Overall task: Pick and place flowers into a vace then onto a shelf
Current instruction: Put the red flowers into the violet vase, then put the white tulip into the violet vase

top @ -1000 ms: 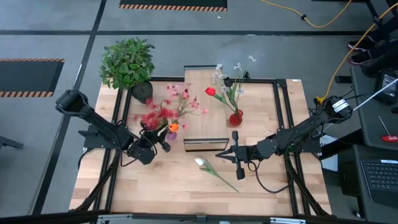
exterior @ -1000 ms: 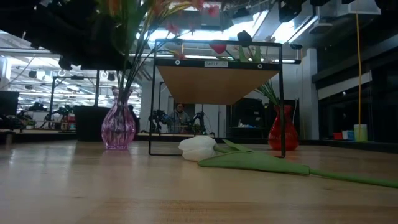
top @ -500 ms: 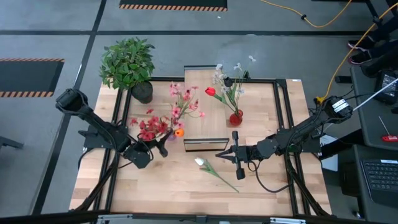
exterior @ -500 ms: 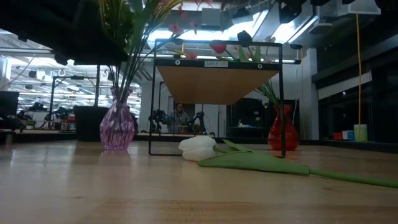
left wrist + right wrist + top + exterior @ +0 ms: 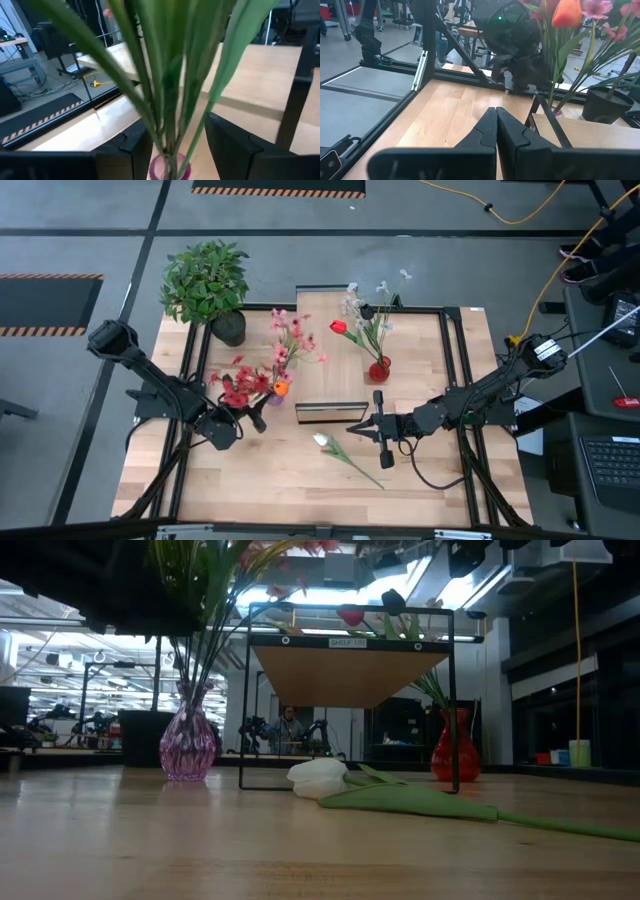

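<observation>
Seen from above, a wooden table point(image 5: 250, 470) fills the middle of the scene, framed by black rails. At about ten o'clock on the table a bushy green potted plant point(image 5: 205, 280) stands at the corner. Just toward the centre from it, at roughly nine o'clock, the left gripper point(image 5: 252, 418) sits beside a purple vase point(image 5: 188, 745) that holds a bunch of flowers point(image 5: 262, 375) with pink, red and orange blooms. Its fingers point(image 5: 227, 145) are spread apart on either side of the green stems, with a clear gap showing between each finger and the stalks, so nothing is pinched. At the centre stands the shelf point(image 5: 330, 350), a raised light-wood platform on a black frame. On its far side, at about one o'clock, a red vase point(image 5: 379, 369) carries a red tulip and pale sprigs. On the table at six o'clock, just in front of the shelf, one white tulip point(image 5: 345, 455) lies flat with its long green stalk. At about four o'clock the right gripper point(image 5: 379, 428) hangs near that tulip's head, fingers pressed together and holding nothing.
</observation>
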Robot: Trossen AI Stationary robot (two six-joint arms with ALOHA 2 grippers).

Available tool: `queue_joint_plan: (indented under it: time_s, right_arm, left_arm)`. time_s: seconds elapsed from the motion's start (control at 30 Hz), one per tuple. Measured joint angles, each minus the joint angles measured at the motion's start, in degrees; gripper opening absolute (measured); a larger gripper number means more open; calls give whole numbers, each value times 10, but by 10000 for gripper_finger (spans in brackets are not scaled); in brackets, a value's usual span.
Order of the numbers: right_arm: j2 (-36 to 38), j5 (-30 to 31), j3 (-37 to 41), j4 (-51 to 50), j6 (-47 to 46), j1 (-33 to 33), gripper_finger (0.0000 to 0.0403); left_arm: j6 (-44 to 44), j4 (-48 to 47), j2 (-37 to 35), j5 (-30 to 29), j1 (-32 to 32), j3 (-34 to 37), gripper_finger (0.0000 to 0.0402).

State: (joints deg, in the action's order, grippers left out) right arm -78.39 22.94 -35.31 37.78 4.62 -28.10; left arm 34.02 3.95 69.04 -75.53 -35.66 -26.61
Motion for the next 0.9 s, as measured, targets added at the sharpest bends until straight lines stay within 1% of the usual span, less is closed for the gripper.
queue_joint_plan:
  time_s: [0.13, 0.23, 0.4, 0.67, 0.9]
  right_arm:
    - [0, 0, 0, 0, 0, 0, 0]
    - [0, 0, 0, 0, 0, 0, 0]
    - [0, 0, 0, 0, 0, 0, 0]
    - [0, 0, 0, 0, -7, 0, 0]
    - [0, 0, 0, 0, -12, 0, 0]
  left_arm:
    - [51, -50, 0, 1, -3, 0, 169]
    - [70, -66, 0, 1, -10, 0, 169]
    - [64, -73, 0, 1, -29, 0, 169]
    - [73, -107, -1, -15, -49, 0, 169]
    - [73, -147, -38, -10, -73, 0, 169]
